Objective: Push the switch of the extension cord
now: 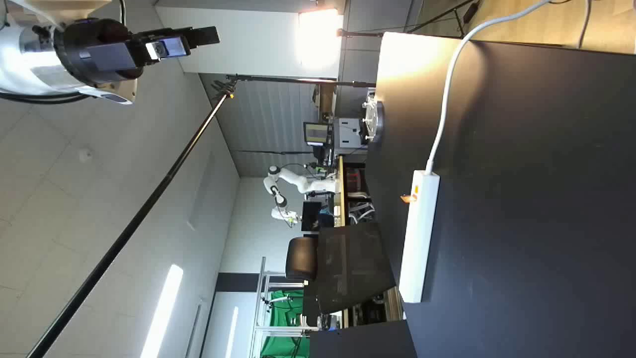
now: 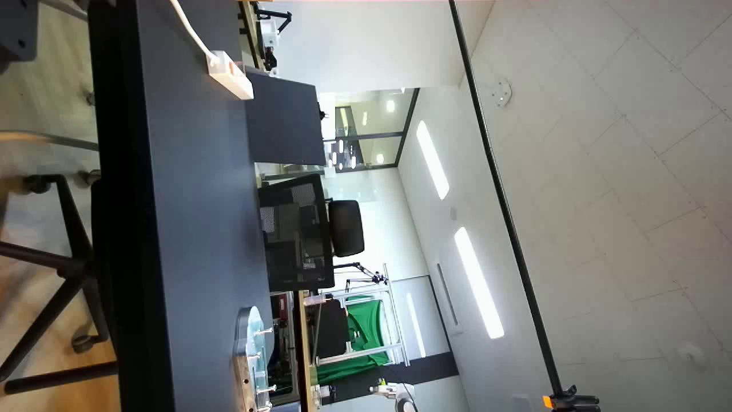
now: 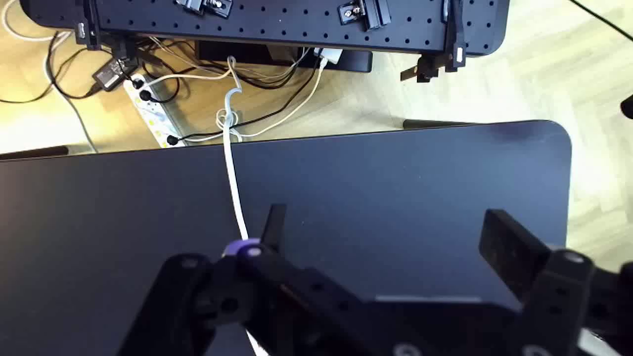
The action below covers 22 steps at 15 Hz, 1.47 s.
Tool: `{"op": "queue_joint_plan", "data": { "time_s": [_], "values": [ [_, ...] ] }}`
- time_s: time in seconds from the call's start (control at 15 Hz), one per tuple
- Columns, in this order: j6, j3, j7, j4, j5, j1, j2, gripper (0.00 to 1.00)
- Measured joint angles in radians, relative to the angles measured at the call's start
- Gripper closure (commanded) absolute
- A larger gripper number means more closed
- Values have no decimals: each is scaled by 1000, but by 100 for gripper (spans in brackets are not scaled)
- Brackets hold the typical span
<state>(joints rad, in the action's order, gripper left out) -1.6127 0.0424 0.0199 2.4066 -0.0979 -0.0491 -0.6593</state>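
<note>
The extension cord is a white bar (image 1: 420, 238) lying on the dark table, with a white cable (image 1: 447, 94) running from one end. An orange switch (image 1: 409, 198) sticks up near the cable end. The bar (image 2: 234, 80) and its orange switch (image 2: 232, 67) also show in an exterior view, near one end of the table. My gripper (image 1: 208, 36) is high above the table, well apart from the bar. In the wrist view my gripper (image 3: 388, 212) is open with nothing between its fingers. The cable (image 3: 232, 183) passes behind one finger there; the bar and switch are hidden or out of view.
The dark table (image 3: 148, 198) ends at a straight edge facing a perforated black board (image 3: 277, 24). Another power strip (image 3: 156, 116) and several wires lie on the floor between. A clear plate with bolts (image 2: 254, 349) stands on the table. Chairs (image 2: 297, 229) stand behind it.
</note>
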Motion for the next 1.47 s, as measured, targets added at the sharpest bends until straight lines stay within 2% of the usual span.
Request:
{"op": "queue_joint_plan", "data": {
  "time_s": [1.2,1.4,1.47],
  "values": [
    [-9,0,-3,2,4,1,-1,0],
    [-142,-2,-42,33,75,16,12,0],
    [-207,-7,-60,48,109,25,22,11]
  ]
}}
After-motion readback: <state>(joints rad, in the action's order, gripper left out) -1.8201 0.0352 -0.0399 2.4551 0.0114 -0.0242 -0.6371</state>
